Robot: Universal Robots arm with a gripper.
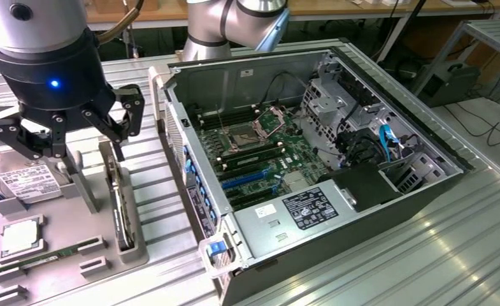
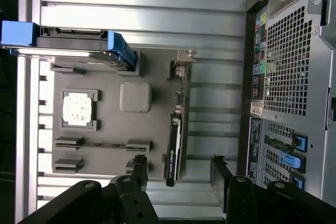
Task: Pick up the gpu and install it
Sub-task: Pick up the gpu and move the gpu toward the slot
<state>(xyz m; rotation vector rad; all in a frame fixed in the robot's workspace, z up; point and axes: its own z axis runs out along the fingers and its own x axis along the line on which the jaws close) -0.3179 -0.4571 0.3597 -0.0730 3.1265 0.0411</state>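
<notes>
One gpu (image 2: 174,150) on edge, long axis parallel w/ PC case (image 2: 294,66) rear.

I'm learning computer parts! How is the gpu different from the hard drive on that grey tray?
The gpu is thin and dark; the hard drive is boxy and silver. The gpu stands on its edge; the hard drive does too, with its white label facing sideways. The gpu sits nearer the computer case than the hard drive. Both rest on the grey tray.

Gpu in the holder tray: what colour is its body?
Black gpu; the wrist view shows it best.
</notes>
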